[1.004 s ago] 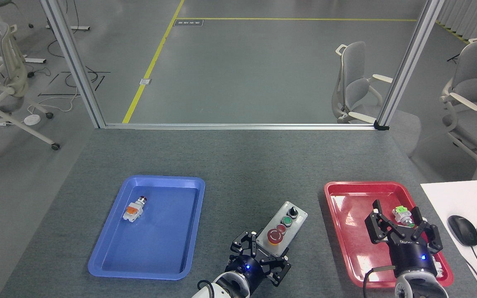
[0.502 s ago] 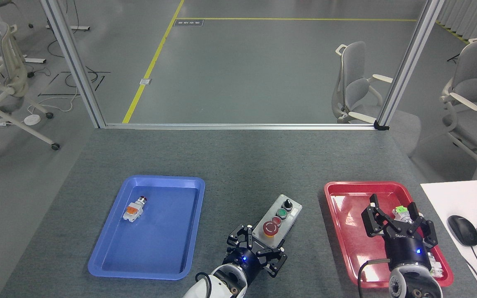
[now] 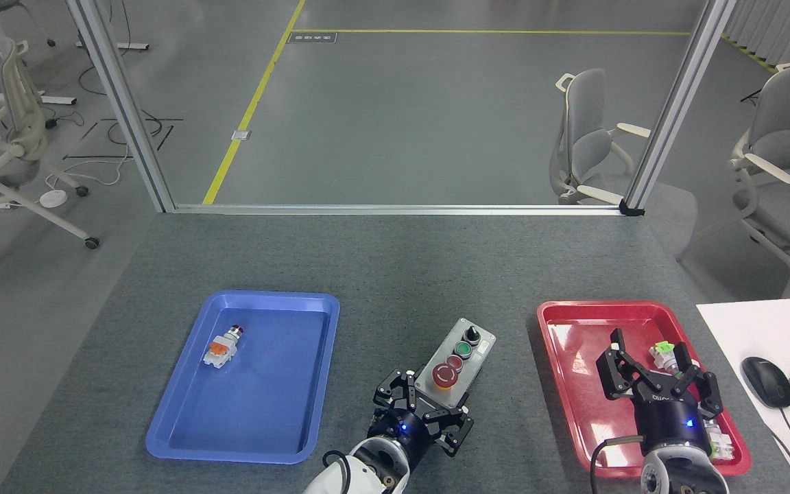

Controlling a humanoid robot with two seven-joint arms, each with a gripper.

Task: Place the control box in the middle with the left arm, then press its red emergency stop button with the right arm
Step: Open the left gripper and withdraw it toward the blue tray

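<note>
- Control box (image 3: 457, 359): lies tilted on the bare grey table (image 3: 395, 274), between the blue tray (image 3: 162, 425) and the red tray (image 3: 553, 357).
- Red emergency stop button (image 3: 444, 374): at the box's near end.
- Left tool (image 3: 422, 412): fingers closed around the box's near end.
- Right tool (image 3: 655, 374): fingers spread open above the red tray, holding nothing.

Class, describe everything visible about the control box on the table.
The control box is an oblong light-grey box lying flat and slanted on the bare grey tabletop between two trays. Its top carries a row: black knob, green button, small red button, large red mushroom button. The left gripper holds its near end.
</note>
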